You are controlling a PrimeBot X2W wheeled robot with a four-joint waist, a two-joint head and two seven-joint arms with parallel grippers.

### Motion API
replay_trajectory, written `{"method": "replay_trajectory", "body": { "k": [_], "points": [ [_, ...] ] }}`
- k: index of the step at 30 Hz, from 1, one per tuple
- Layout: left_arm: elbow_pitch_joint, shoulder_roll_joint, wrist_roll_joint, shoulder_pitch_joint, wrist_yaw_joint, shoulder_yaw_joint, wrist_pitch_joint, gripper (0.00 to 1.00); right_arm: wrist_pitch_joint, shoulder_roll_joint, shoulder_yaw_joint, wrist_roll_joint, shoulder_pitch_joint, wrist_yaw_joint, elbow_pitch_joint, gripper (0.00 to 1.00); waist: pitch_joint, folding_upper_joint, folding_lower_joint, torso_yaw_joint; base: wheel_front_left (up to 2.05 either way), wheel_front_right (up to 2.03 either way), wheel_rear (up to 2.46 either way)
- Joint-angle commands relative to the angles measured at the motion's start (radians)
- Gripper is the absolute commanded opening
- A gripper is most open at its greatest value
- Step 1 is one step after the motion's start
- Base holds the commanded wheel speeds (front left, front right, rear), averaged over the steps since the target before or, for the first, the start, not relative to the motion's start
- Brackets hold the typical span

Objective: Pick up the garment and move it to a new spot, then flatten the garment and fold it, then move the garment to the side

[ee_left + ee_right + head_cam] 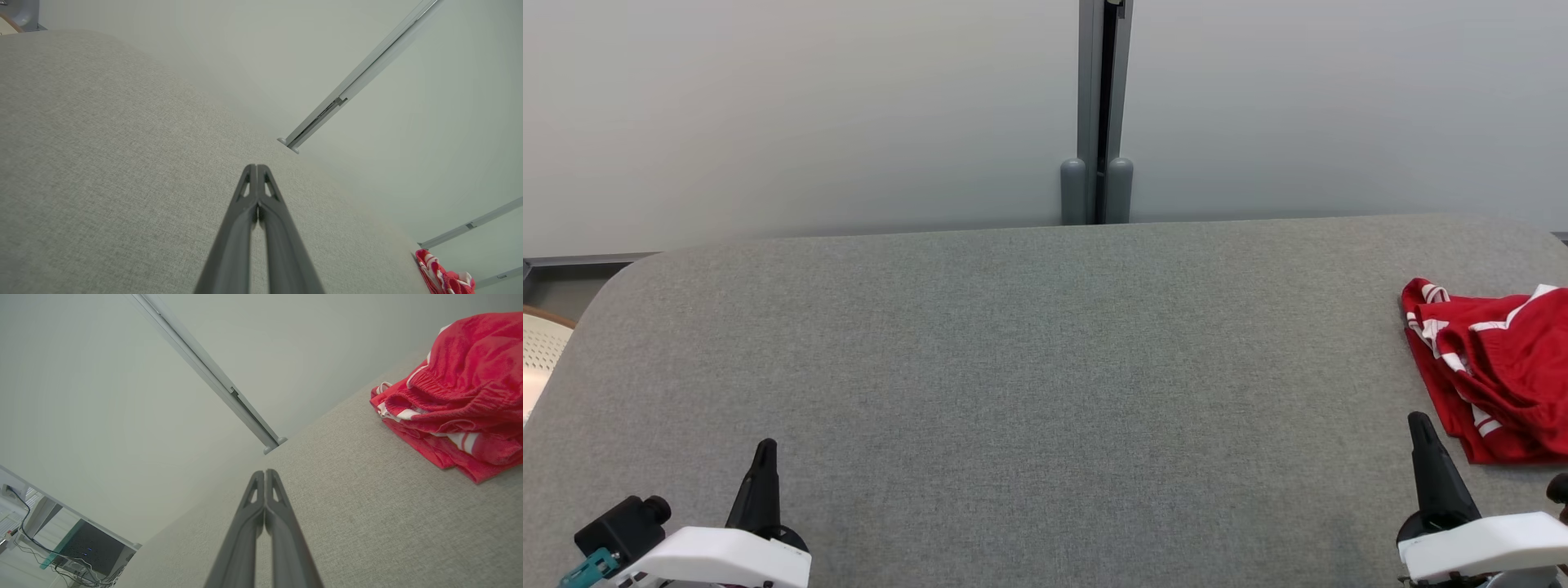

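Head view: grey fabric table (1013,367) across the frame, with pale wall panels (768,106) behind and a metal post (1101,106) standing between them. Red garment (1503,367) with white stripes, crumpled in a heap at the table's right side and cut off by the frame edge. Left gripper (765,447) at lower left and right gripper (1419,420) at lower right, each showing as a single dark point. Right gripper near the garment's near corner, but apart from it.

Left wrist view: left gripper's fingers (245,204) pressed together tip to tip, pinching nothing, over bare table fabric. Garment (443,279) small in the lower right corner, well apart from the tips.

Right wrist view: right gripper's fingers (282,506) likewise pressed together, holding nothing, over the table. Garment (461,388) at upper right, bunched on the fabric with a gathered elastic band and white stripes showing, untouched. Dark box with cables (81,555) at lower left, beyond the table.
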Motion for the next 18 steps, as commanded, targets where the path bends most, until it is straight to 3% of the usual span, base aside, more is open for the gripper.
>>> {"method": "replay_trajectory", "body": {
  "k": [1, 18],
  "points": [
    [-0.014, 0.002, -0.032, -0.031, -0.011, 0.014, 0.006, 0.00, 0.006, -0.004, -0.005, 0.038, -0.030, 0.000, -0.007, 0.00, 0.001, 0.0000, 0.0000, -0.001, 0.00, 0.00, 0.00],
    [-0.019, -0.021, -0.221, -0.053, -0.039, 0.058, 0.056, 0.00, 0.024, -0.002, -0.020, 0.255, -0.065, 0.000, 0.030, 0.00, 0.009, 0.0000, 0.0000, -0.007, 0.00, 0.00, 0.00]
  ]
}}
